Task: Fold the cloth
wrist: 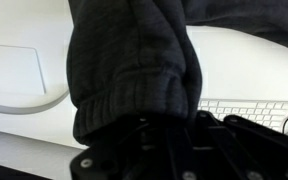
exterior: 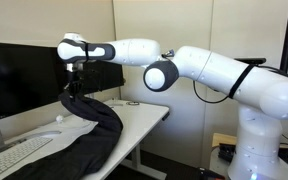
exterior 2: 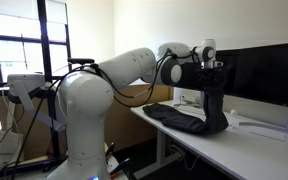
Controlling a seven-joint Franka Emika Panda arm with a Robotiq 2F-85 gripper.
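Observation:
The cloth is a dark grey knitted garment (exterior: 102,128) with a ribbed cuff. It lies across the white desk (exterior: 144,114) in both exterior views, with one end lifted. My gripper (exterior: 74,82) is shut on that lifted end and holds it up above the desk, in front of the monitor. In an exterior view the cloth (exterior 2: 189,118) hangs down from the gripper (exterior 2: 210,82) and spreads over the desk. In the wrist view the ribbed cuff (wrist: 134,95) hangs right in front of my fingers (wrist: 169,135), which are dark and mostly hidden by it.
A black monitor (exterior: 19,75) stands behind the cloth on the desk; it also shows in an exterior view (exterior 2: 269,72). A white keyboard (exterior: 14,155) lies at the near end, seen too in the wrist view (wrist: 246,110). The desk edge (exterior: 134,140) drops off beside the cloth.

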